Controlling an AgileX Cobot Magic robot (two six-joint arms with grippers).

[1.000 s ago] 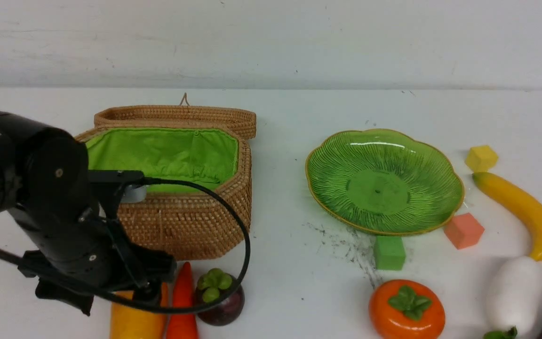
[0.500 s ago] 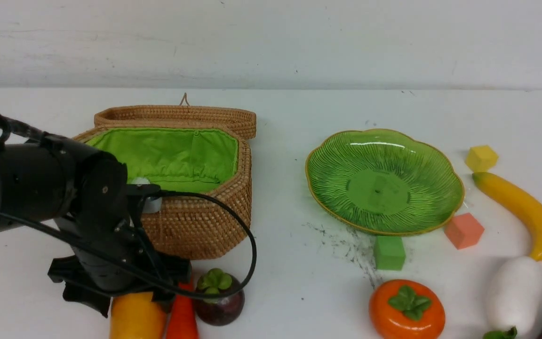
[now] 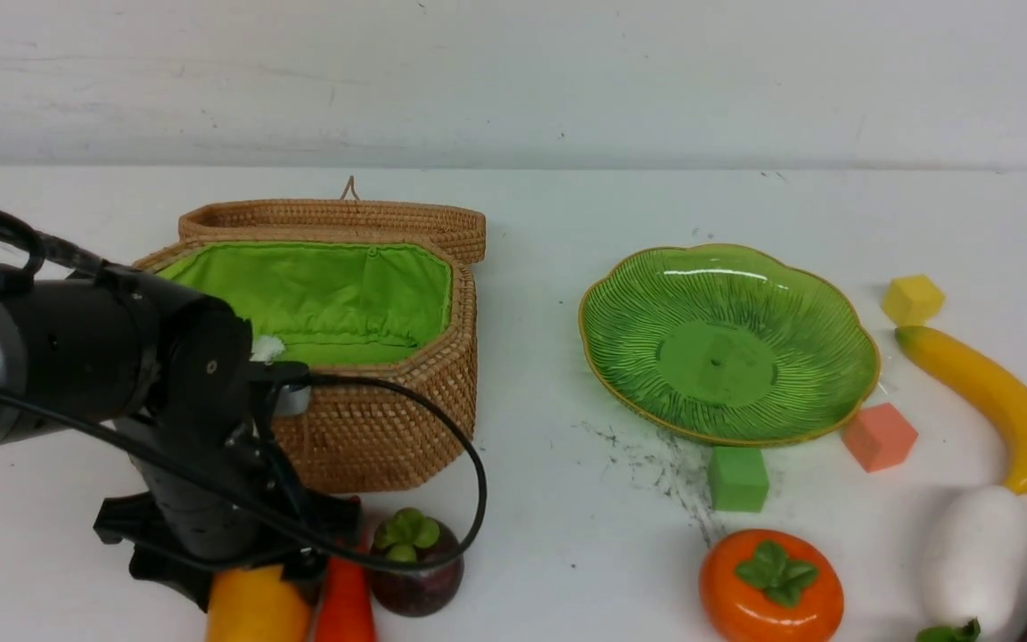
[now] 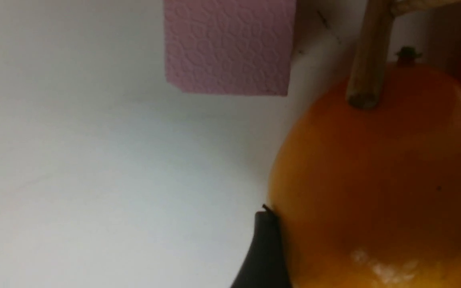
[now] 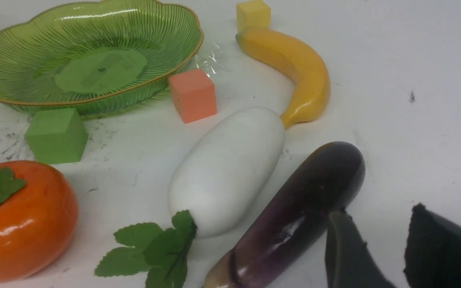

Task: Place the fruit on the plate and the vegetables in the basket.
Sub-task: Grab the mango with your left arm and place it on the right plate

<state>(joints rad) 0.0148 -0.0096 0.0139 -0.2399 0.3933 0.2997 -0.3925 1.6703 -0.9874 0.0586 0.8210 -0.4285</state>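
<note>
The orange-yellow mango (image 3: 255, 609) lies at the table's front left, beside the carrot (image 3: 346, 599) and the purple mangosteen (image 3: 415, 567). My left gripper (image 4: 374, 228) is down over the mango (image 4: 374, 172), one dark finger (image 4: 263, 248) against its side and the other a sliver at the far side. The wicker basket (image 3: 371, 428) stands open behind them. The empty green plate (image 3: 727, 343) sits to the right, with the persimmon (image 3: 772, 584), banana (image 3: 986, 401) and white radish (image 3: 977, 553) near it. Beside a purple eggplant (image 5: 294, 216), my right gripper (image 5: 378, 212) hangs open over bare table.
Foam cubes lie about the plate: yellow (image 3: 912, 299), salmon (image 3: 879, 437) and green (image 3: 736, 477). A pink cube (image 4: 230, 44) sits on the table just beyond the mango. The basket's lid (image 3: 335, 218) lies folded back behind it.
My left arm has swung down and settled over the mango, and its jaws have narrowed onto it. The fruit, the vegetables and the right arm have not moved.
</note>
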